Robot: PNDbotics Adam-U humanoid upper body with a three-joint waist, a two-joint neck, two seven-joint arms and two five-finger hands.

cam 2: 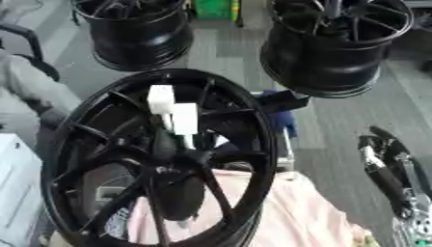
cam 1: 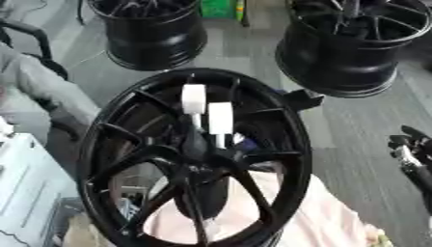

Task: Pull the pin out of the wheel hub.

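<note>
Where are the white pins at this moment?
The two white pins stand side by side in the centre of the near wheel hub, just above its middle, in both eye views.

three black wheel hubs (cam 1: 195, 159), two white pins (cam 1: 220, 118)

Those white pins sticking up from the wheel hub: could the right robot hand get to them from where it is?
Probably yes. The right robot hand sits beside the wheel, and the white pins stand proud of the hub with nothing over them.
</note>
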